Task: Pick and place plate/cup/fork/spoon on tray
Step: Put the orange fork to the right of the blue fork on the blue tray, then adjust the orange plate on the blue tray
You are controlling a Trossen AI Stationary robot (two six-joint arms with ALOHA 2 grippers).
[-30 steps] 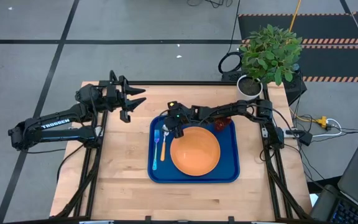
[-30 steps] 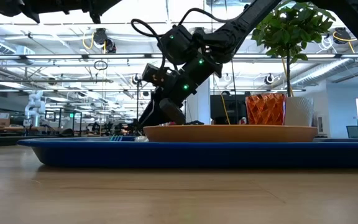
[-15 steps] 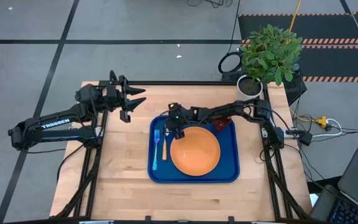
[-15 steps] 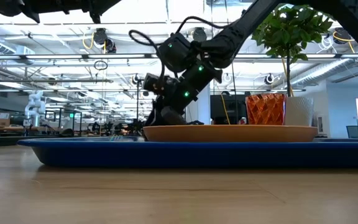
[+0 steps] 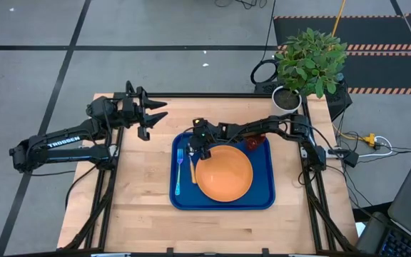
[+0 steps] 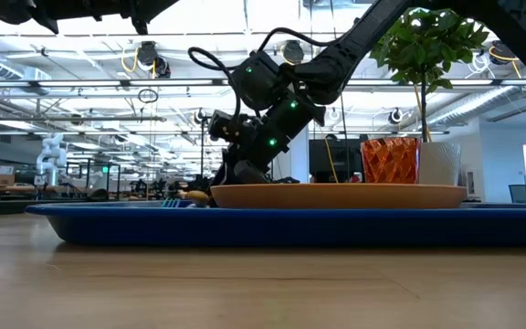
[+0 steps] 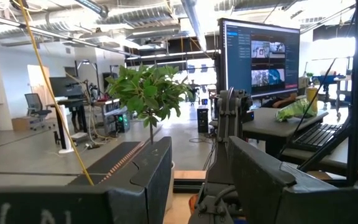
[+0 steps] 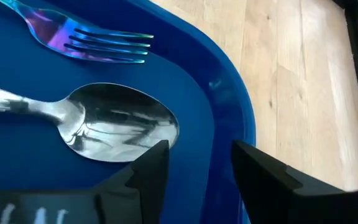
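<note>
Left gripper [image 5: 150,118]: parked over the table's far left corner, clear of the tray, jaws parted and holding nothing; it seems to wait there so the other arm has room.
Table [image 5: 141,193]: bare wood to the left of the tray.
Tray [image 5: 223,203]: blue, around the table's middle; all four task items already sit inside its rim.
Fork [image 5: 179,171]: light blue, lying lengthwise along the tray's left edge, tines toward the far end.
Spoon [image 5: 188,166]: just right of the fork and parallel to it, between the fork and the plate; the silver bowl rests flat on the tray floor near the far left corner, which reads as freshly set down.
Right gripper [image 5: 197,148]: low over the spoon's bowl end at the tray's far left corner, fingers spread and gripping nothing; the wrist view shows the fingertips either side of the tray rim.
Plate [image 5: 224,174]: orange, in the middle of the tray, nothing on it.
Cup [image 5: 253,142]: red tumbler upright at the tray's far right, partly hidden under the right arm.
Judgement: placement looks complete.
</note>
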